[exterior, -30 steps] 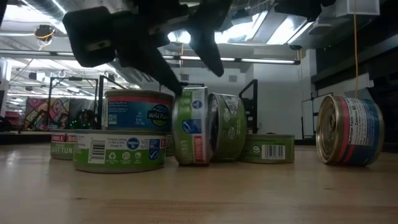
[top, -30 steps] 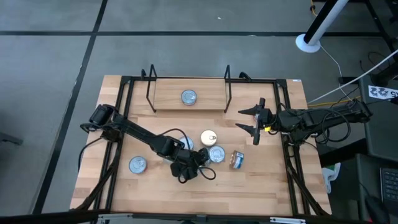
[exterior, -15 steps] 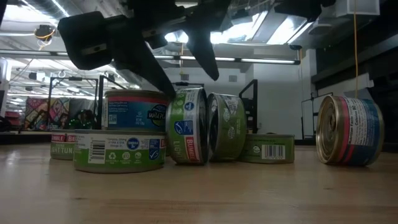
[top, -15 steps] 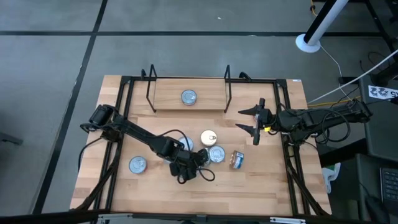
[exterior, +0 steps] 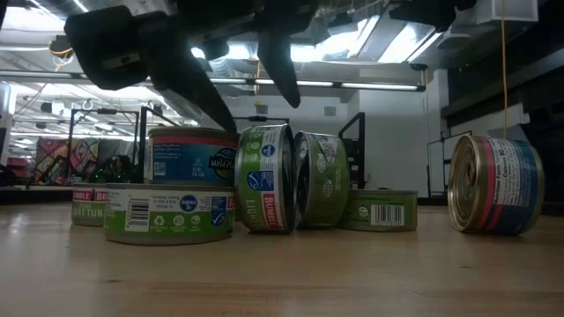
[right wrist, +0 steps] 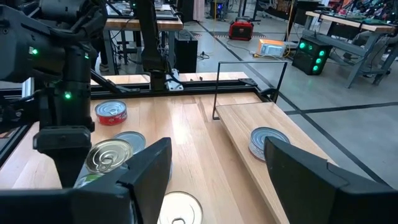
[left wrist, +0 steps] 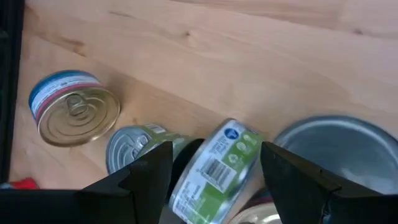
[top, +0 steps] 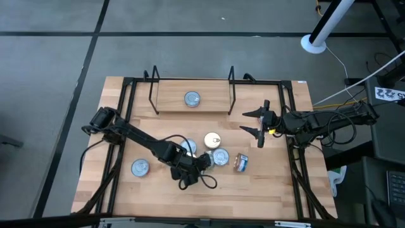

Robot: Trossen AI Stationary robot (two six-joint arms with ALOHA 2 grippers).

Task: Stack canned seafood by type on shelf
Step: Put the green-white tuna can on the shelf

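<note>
Shifted left slightly, the left gripper is being held wide around an upright green-labelled round tin.
Rolling away is being risked if squeezed off-centre; the right gripper is being kept wide, idle.

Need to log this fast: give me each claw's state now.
Left claw: open, fingers either side of a green-labelled can standing on edge, not clamped.
Right claw: open, empty, beside the shelf.

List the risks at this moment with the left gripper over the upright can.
The green-label can stands on its edge between the open fingers of the left gripper; a nudge may roll it away. A second can on edge leans beside it and may topple. The shelf holds just one can.
</note>
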